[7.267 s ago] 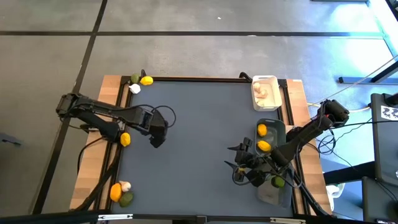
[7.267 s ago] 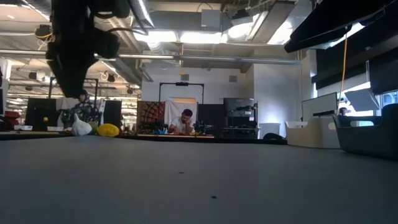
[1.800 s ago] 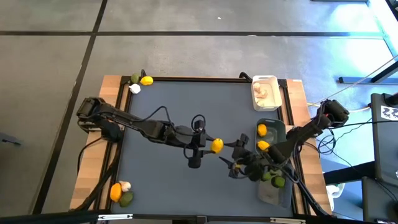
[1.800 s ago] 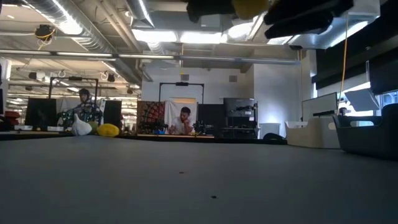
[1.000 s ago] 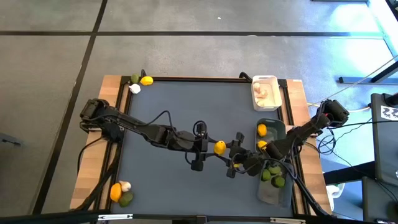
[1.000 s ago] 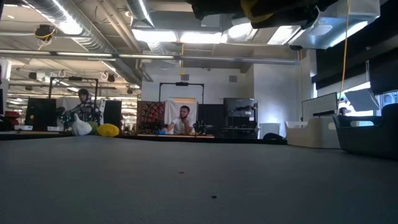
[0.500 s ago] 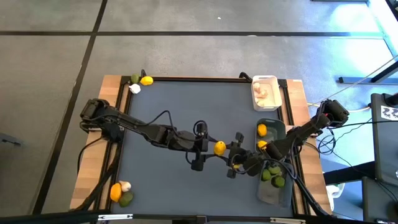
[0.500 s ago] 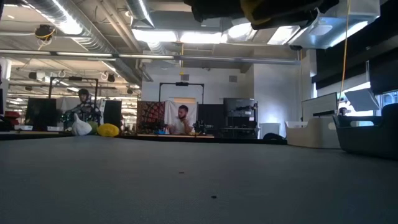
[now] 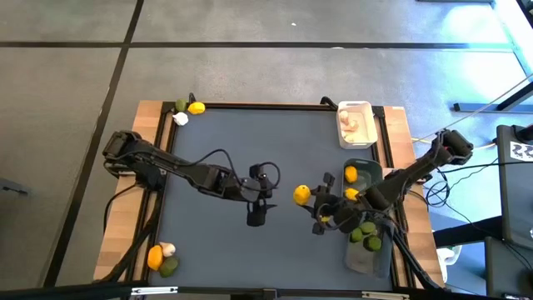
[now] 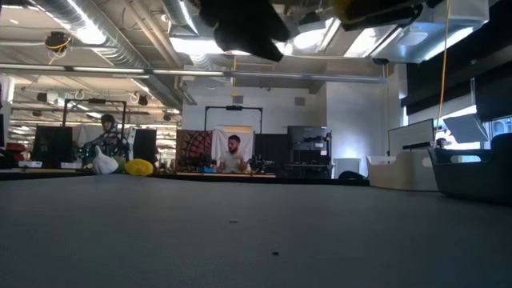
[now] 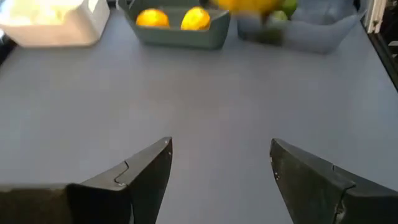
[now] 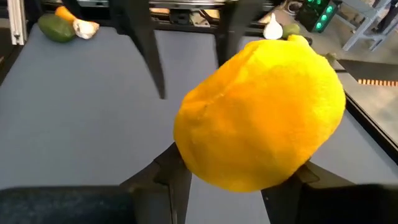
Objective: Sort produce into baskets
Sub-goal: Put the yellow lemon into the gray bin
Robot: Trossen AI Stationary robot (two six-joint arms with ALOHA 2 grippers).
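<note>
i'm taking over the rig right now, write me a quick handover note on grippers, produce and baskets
Right gripper: shut on a plush yellow lemon, held above the mat beside the baskets.
Left gripper: open, empty, over mid-table.
Baskets along the right edge: the white plastic basket holds pale garlic bulbs; the dark grey-green basket holds two lemons; the translucent grey basket holds green limes.
Left to sort: the held lemon; a lemon, garlic and lime at the far-left corner; another lemon, garlic and lime at the near-left corner.
</note>
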